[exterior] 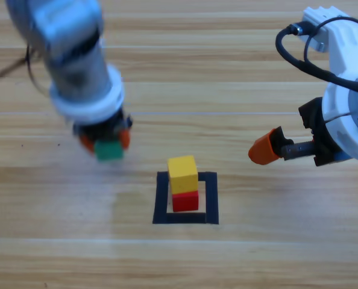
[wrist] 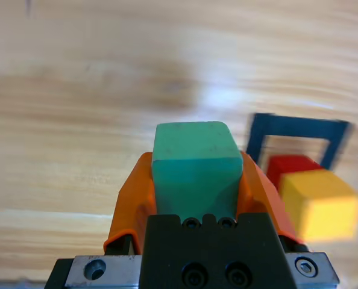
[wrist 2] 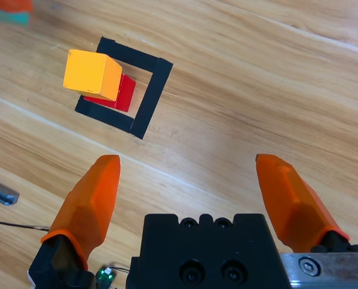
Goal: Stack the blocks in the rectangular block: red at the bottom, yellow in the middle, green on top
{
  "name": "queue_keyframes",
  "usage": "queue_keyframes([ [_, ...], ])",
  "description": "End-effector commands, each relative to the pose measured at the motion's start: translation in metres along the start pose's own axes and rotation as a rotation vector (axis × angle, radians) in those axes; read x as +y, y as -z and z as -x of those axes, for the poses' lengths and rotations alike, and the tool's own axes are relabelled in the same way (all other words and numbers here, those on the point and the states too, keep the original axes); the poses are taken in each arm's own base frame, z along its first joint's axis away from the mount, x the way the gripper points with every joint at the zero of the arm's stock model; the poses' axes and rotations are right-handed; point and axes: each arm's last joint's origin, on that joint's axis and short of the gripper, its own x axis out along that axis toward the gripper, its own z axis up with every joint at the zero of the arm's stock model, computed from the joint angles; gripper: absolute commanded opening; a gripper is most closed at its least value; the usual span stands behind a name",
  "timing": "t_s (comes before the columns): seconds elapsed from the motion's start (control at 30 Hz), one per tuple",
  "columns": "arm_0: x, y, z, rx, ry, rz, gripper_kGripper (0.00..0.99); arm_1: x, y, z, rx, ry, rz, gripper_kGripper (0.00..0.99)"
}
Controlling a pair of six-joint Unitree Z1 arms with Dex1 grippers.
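Risk sits in your left gripper, jaws clamped on the small teal-green cube: a skewed release topples the small yellow cube off the small red cube inside the black tape outline. Your right gripper waits wide open and empty near the tabletop's right edge.

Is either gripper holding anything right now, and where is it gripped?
The left gripper holds the green cube, jaws clamped on two opposite side faces. The right gripper is open and empty.

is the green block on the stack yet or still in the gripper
In the gripper: the left gripper is shut on the green block, left of the black tape square, where yellow sits on red.
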Motion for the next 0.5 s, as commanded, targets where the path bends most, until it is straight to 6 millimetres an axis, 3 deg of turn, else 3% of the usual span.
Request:
queue_keyframes([
  [0.03,-0.033,-0.023,0.031,-0.020,-0.006,-0.233,0.035,-0.007,0.000,-0.003,-0.006,0.016,-0.017,0.990],
  [0.13,-0.052,-0.030,0.041,-0.011,-0.004,-0.330,0.035,-0.008,0.001,-0.004,-0.001,0.019,-0.016,0.990],
  [0.3,-0.075,-0.011,0.042,0.014,0.039,-0.427,0.037,-0.008,0.001,-0.003,-0.004,0.017,-0.015,0.990],
  [0.5,-0.093,0.016,0.045,0.033,0.062,-0.417,0.037,-0.007,0.002,-0.004,0.000,0.017,-0.013,0.990],
])
